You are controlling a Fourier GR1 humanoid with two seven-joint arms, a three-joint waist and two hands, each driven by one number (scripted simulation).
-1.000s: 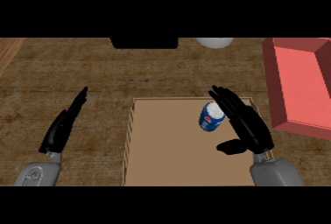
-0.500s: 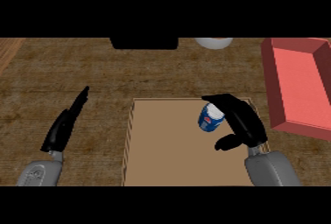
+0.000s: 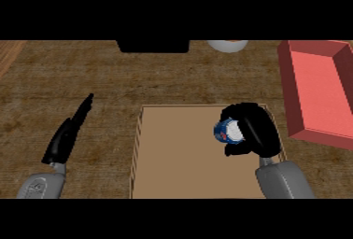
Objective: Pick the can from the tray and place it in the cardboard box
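Observation:
A blue and white can is held over the right part of the tray, its white end tipped to the right. My right hand curls round it from the right, fingers above and thumb below. The red box lies to the right of the tray and nothing shows in it. At the left, my left hand rests on its edge, fingers straight and pointing away, apart from the tray.
A black object sits at the far edge of the wooden counter. A pale round thing shows next to it at the far right. The tray's left wall stands some way to the right of my left forearm.
My right hand has closed round the can and turned it, so its white end now tips to the right over the tray. The left hand has stayed put.

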